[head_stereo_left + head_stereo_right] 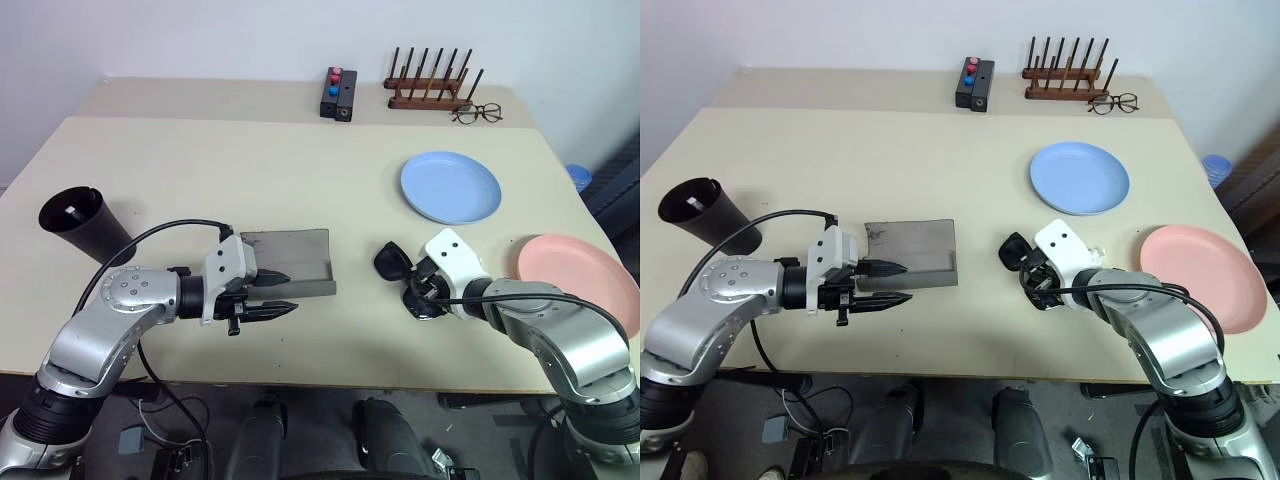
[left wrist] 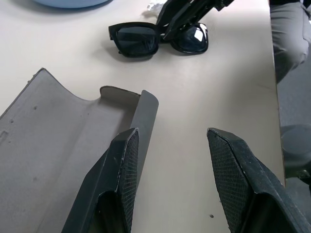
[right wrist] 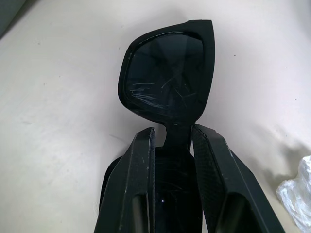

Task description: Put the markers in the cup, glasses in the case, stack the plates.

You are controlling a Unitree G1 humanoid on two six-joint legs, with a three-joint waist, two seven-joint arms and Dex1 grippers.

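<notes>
The black glasses (image 3: 165,73) lie on the table right of the case, and my right gripper (image 3: 174,131) is part open around their bridge between the two dark lenses. The grey case (image 1: 290,255) lies open, its lid flat on the table. My left gripper (image 1: 290,292) stands open at the case's front edge, one finger (image 2: 124,160) beside its wall. The black cup (image 1: 85,222) stands tilted at the far left; a small white bit shows in its mouth and the markers are otherwise hidden. The light blue plate (image 1: 450,187) and pink plate (image 1: 575,275) lie apart at the right.
A black box with red and blue buttons (image 1: 338,93), a wooden peg rack (image 1: 430,85) and wire-framed spectacles (image 1: 478,113) stand at the table's back. A crumpled bit of clear wrap (image 3: 296,194) lies by the glasses. The table's front edge runs just below both grippers.
</notes>
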